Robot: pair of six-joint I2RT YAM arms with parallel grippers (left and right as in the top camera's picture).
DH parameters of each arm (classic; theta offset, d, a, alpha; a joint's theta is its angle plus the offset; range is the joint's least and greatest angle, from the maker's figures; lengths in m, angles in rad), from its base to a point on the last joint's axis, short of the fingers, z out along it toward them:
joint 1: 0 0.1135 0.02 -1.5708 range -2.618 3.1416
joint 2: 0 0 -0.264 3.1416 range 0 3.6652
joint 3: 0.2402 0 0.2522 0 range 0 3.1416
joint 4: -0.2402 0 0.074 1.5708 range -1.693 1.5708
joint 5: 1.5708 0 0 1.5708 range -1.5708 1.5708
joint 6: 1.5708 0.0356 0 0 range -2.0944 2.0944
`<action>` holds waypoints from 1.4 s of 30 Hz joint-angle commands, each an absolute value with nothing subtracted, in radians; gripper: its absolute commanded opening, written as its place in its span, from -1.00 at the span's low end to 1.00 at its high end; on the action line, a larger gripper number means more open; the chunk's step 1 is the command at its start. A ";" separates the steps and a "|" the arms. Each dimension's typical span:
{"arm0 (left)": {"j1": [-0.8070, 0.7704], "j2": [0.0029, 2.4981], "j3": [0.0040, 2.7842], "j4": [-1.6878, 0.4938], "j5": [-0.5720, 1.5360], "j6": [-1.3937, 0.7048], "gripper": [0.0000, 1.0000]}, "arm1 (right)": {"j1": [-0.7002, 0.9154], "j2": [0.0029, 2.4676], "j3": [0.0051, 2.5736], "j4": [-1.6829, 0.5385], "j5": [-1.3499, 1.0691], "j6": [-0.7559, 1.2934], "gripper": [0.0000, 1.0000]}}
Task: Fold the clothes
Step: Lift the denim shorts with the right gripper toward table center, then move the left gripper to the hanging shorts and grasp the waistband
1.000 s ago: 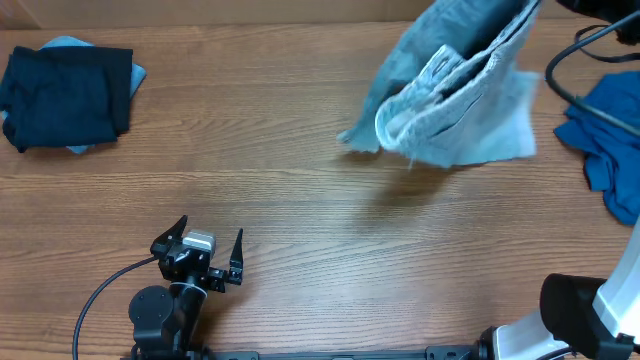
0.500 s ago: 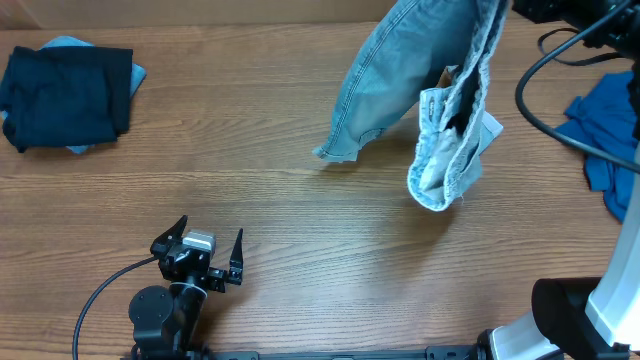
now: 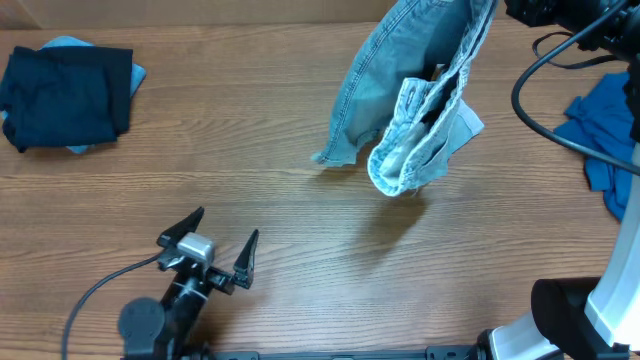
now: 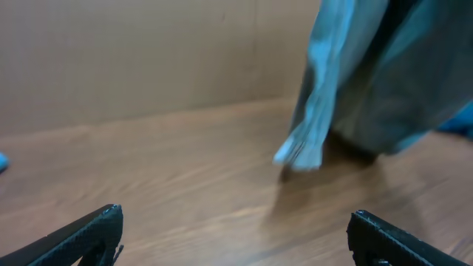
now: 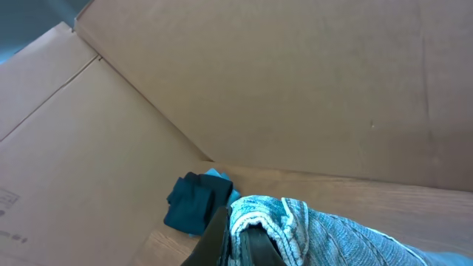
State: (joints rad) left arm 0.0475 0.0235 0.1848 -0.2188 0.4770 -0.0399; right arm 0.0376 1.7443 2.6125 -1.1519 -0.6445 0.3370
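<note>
At the far left of the table (image 3: 300, 200) a dark navy garment (image 3: 68, 97) lies in a flat, folded bundle. A pale blue cloth (image 3: 68, 43) peeks out from under its edges.

Nearer the front edge, left of centre, the left gripper (image 3: 225, 225) is well above bare wood. Its two dark fingers are spread as wide as they go, and nothing is between them or touching them. In the left wrist view the fingertips (image 4: 109, 216) stand at opposite sides of the frame. The wood is bare between them, and the hanging fabric is well ahead of them.

Right of centre, the denim shorts (image 3: 400, 90) hang in the air over the table, bunched and twisted, with the waistband rolled outward and one leg hem trailing to the left. Whether the lowest edge touches the wood cannot be told.

The right gripper (image 5: 238, 247) is clamped tight on the shorts' thick seam, pinching the cloth between its closed fingers, with a cardboard wall (image 5: 295, 89) behind.

At the far right a royal-blue garment (image 3: 610, 130) lies crumpled, and a black cable (image 3: 525, 95) loops beside it.
</note>
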 commanded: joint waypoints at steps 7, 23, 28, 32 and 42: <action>0.052 0.376 0.722 -0.331 0.557 -0.112 1.00 | 0.040 1.703 2.651 -1.077 -0.812 0.360 -0.92; 0.003 0.801 0.902 0.072 0.919 -0.403 1.00 | 0.082 1.691 2.651 -1.057 -0.795 0.375 -0.92; -0.022 0.812 0.910 -0.144 0.678 -0.332 1.00 | 0.105 1.693 2.651 -1.060 -0.735 0.376 -0.92; -0.023 0.820 0.990 -0.466 0.321 -0.253 1.00 | 0.106 1.697 2.651 -1.091 -0.680 0.395 -0.92; -0.257 0.946 1.298 -0.862 -0.020 -0.186 1.00 | 0.135 1.758 2.650 -1.120 -0.591 0.461 -0.92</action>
State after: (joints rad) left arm -0.1429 0.9161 1.1854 -0.8265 0.1024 -0.2268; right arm 0.1188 1.7424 2.6144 -1.1442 -0.6342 0.4122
